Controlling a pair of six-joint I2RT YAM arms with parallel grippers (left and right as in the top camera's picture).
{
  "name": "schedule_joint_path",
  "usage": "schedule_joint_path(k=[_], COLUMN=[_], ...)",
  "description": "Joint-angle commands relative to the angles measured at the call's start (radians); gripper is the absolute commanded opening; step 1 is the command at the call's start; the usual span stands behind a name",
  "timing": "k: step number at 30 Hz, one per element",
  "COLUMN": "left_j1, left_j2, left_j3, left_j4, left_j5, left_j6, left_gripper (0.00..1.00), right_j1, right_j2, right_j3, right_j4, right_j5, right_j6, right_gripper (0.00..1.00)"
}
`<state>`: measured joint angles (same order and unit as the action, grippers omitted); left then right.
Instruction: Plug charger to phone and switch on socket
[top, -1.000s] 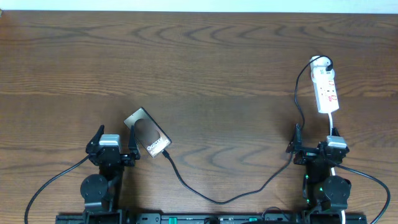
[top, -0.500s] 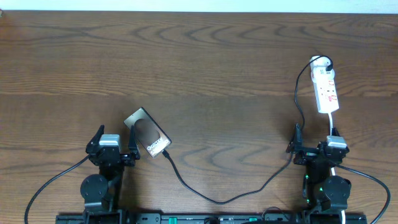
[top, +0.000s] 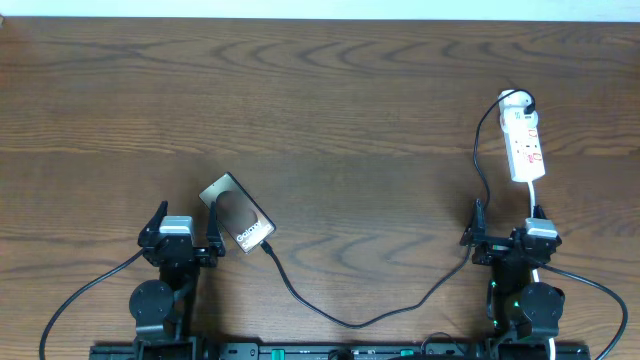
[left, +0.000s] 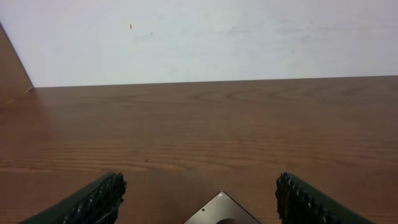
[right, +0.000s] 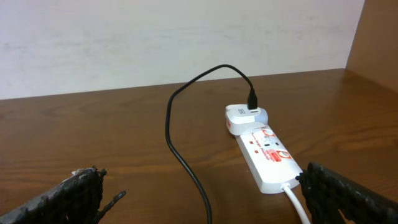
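Note:
The phone (top: 236, 214) lies flat at the lower left of the table, angled, its white text near its near end. Its far corner shows in the left wrist view (left: 222, 210). The thin black charger cable (top: 350, 318) runs from the phone's near end across the front of the table up to the white adapter on the socket (top: 524, 140). Its plug tip (top: 267, 244) sits at the phone's bottom edge. The socket also shows in the right wrist view (right: 264, 151). My left gripper (left: 199, 200) is open just short of the phone. My right gripper (right: 202, 196) is open, short of the socket.
The socket's white mains lead (right: 296, 205) runs toward my right arm. The charger cable (right: 186, 162) crosses the table beneath my right gripper. A white wall stands behind the table's far edge (left: 205, 82).

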<state>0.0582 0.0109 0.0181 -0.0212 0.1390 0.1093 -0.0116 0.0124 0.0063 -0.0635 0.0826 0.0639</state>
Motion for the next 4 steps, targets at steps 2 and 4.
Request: schedule_joint_path(k=[2,4], left_j1=[0.004,0.004], left_j2=[-0.007,-0.007], left_j3=[-0.014,-0.014], left_j4=[-0.039,-0.039], left_j5=[0.006,0.006], left_j6=[0.01,0.01], left_gripper=[0.8,0.8], right_j1=[0.007,0.007], right_j2=[-0.007,-0.007], right_j3=[-0.001,-0.001], right_j4=[-0.005,-0.005], right_j5=[-0.003,-0.003], right_j6=[0.002,0.002], right_gripper=[0.99,0.99])
